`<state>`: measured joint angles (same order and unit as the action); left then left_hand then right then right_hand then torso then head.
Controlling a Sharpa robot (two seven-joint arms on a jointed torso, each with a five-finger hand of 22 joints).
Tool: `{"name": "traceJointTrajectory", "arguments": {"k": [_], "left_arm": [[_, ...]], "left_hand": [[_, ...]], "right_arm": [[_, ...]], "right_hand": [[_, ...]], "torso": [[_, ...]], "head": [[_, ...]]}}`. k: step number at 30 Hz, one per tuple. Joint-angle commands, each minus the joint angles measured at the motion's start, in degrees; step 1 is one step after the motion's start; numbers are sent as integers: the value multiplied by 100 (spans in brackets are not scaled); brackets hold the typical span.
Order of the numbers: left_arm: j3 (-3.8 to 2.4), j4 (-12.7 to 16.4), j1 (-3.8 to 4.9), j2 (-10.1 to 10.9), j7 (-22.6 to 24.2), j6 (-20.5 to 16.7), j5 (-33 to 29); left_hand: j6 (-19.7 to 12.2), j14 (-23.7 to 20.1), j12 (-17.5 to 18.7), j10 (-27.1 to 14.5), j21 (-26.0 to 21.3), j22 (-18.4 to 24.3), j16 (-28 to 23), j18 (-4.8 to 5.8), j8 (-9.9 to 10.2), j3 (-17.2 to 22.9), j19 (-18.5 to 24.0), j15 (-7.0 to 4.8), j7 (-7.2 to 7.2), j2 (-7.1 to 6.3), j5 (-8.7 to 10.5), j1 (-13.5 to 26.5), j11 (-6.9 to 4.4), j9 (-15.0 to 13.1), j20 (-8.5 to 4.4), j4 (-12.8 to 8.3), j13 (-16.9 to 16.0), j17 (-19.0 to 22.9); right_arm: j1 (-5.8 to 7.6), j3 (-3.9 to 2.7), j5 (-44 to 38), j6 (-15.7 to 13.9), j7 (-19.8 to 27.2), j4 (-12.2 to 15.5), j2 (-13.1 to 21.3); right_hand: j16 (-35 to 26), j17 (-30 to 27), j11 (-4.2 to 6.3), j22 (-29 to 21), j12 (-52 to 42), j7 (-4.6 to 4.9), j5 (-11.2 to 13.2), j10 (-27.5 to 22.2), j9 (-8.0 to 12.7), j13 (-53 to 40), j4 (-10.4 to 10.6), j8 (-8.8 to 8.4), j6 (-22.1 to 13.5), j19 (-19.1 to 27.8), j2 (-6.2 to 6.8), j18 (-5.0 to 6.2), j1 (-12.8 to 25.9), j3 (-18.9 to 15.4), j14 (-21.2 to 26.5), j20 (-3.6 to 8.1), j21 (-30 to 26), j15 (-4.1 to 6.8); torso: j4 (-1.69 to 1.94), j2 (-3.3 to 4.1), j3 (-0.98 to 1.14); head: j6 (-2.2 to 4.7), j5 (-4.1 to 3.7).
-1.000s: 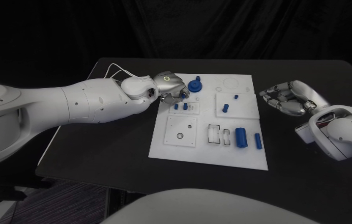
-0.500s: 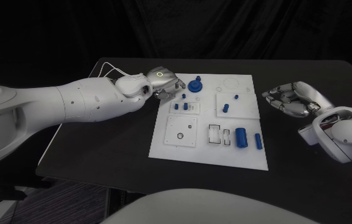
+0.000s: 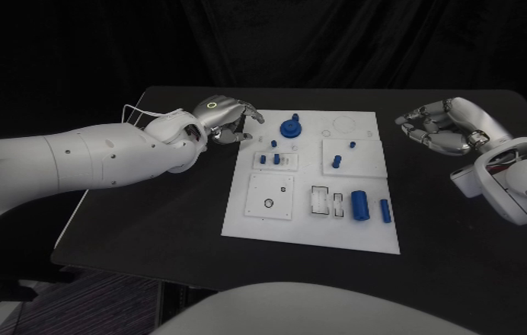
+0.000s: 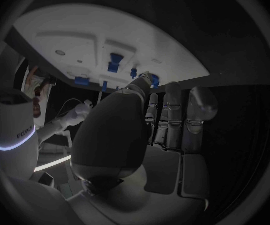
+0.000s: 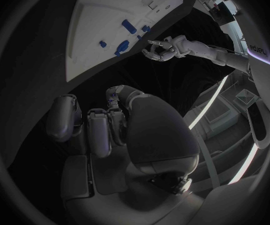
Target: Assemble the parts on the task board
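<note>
The left arm (image 3: 104, 152) reaches in low across the table (image 3: 154, 221), forearm angled toward the far side, and its left hand (image 3: 225, 118) hangs over the dark tabletop just off the board's far-left corner. Its fingers (image 3: 248, 113) are apart and slightly curved, pointing toward the board, and nothing sits between them; the left wrist view shows the same hand (image 4: 141, 135) with fingers extended side by side and empty, the board (image 4: 110, 40) lying beyond the fingertips. Just to the right of that hand lies the board (image 3: 313, 183), a white plate holding the parts. Nearest the left hand is a round blue knob (image 3: 291, 128), apart from the fingers. Further from the hand, toward the robot, stand small blue pegs (image 3: 275, 156), and two blue cylinders (image 3: 360, 204) lie at the board's near-right part. The right hand (image 3: 445, 131) is held above the table well to the right of the board, palm turned toward it, fingers curled inward with nothing in them. The right wrist view shows this hand (image 5: 110, 130) bent in loosely, empty, with the board (image 5: 110, 25) ahead of it.
</note>
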<state>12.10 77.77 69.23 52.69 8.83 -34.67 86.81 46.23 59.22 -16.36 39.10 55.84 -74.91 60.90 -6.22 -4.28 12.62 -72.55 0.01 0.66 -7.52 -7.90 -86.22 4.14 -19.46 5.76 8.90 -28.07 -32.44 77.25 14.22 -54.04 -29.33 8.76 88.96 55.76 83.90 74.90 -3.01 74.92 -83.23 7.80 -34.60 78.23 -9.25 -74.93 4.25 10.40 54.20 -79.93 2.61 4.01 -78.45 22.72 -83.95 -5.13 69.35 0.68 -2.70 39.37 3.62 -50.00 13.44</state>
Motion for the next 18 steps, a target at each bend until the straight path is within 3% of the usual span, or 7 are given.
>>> {"name": "traceJointTrajectory", "arguments": {"k": [1, 4, 7, 10, 13, 14, 18], "left_arm": [[-2, 320, -2, 164, 1446, 6, -2491], [-1, 514, -2, 271, 2000, 453, -3612], [-1, 730, -3, 369, 2696, 1231, -5084], [-1, 895, -4, 405, 3151, 1819, -6123], [-1, 1064, -7, 425, 3459, 2261, -6912], [-1, 1121, -10, 436, 3517, 2352, -7076], [0, 1402, -39, 523, 3709, 2725, -7553]], "left_hand": [[298, -1025, -322, -113, -2581, -19, -786, -245, -67, 256, 1822, 277, -287, 340, -764, 17, 296, -12, 215, 138, -54, 359], [392, -1658, -517, -384, -2981, -36, -1125, -115, -37, 395, 2594, 599, -558, 526, -959, -2, 544, 10, 348, 114, -42, 464], [445, -2321, -843, -595, -3508, 41, -1405, 38, -28, 319, 3452, 855, -597, 657, -1111, 58, 688, 5, 451, 70, -62, 560], [420, -2939, -1033, -812, -3921, 212, -1749, 114, -37, 254, 3943, 977, -593, 802, -1175, 107, 738, -18, 497, 69, -67, 737], [307, -3396, -1293, -1085, -4437, 570, -2090, 145, -49, 27, 4302, 1067, -583, 966, -1415, 243, 803, -64, 568, 183, -57, 994], [251, -3434, -1330, -1142, -4507, 630, -2110, 146, -36, 14, 4328, 1086, -603, 1016, -1464, 243, 824, -66, 586, 196, -49, 1022], [-93, -3743, -1425, -1418, -4834, 889, -2281, 183, 5, 7, 4553, 1198, -753, 1171, -1580, 263, 930, -46, 658, 263, 5, 1178]], "right_arm": [[170, -4, -540, 324, -488, 74, -32], [302, -4, -844, 586, -738, 92, -86], [442, -4, -1254, 928, -1028, 93, -186], [509, -5, -1617, 1145, -1180, 89, -273], [523, -5, -2019, 1348, -1306, 77, -362], [519, -5, -2124, 1398, -1342, 77, -377], [472, -5, -2842, 1668, -1538, 66, -439]], "right_hand": [[-148, 770, 117, 582, 729, -139, -1041, -882, -361, 494, -245, 517, 387, 30, 209, 121, -28, 162, -301, 117, -36, 152], [-285, 637, 129, 572, 1164, -171, -956, -1299, -643, 982, -323, 801, 265, 55, 250, 126, 37, 155, -254, 134, -95, 172], [-546, 385, 100, 462, 2138, -143, -584, -2364, -1101, 2054, -400, 1200, -101, 209, 274, 182, 126, 132, -137, 102, -414, 134], [-772, 165, 57, 347, 2844, -112, -203, -3186, -1366, 2828, -439, 1418, -308, 371, 264, 240, 146, 107, -11, 73, -734, 101], [-957, -21, 20, 264, 2970, -92, 137, -3336, -1521, 2928, -469, 1532, -443, 497, 252, 280, 141, 87, 110, 39, -980, 70], [-997, -63, 17, 244, 2991, -87, 264, -3359, -1546, 2948, -468, 1549, -462, 526, 249, 291, 146, 72, 136, 33, -1037, 59], [-1276, -358, -69, 94, 3259, -35, 855, -3657, -1594, 3156, -425, 1524, -610, 765, 264, 358, 188, 8, 363, -37, -1475, -22]], "torso": [[1, -7, -11], [2, -8, -17], [15, -4, -29], [34, 3, -47], [73, 14, -72], [66, 12, -62], [146, 44, -114]], "head": [[0, 26], [0, 16], [0, -31], [0, -68], [0, -70], [0, -64], [0, -158]]}}
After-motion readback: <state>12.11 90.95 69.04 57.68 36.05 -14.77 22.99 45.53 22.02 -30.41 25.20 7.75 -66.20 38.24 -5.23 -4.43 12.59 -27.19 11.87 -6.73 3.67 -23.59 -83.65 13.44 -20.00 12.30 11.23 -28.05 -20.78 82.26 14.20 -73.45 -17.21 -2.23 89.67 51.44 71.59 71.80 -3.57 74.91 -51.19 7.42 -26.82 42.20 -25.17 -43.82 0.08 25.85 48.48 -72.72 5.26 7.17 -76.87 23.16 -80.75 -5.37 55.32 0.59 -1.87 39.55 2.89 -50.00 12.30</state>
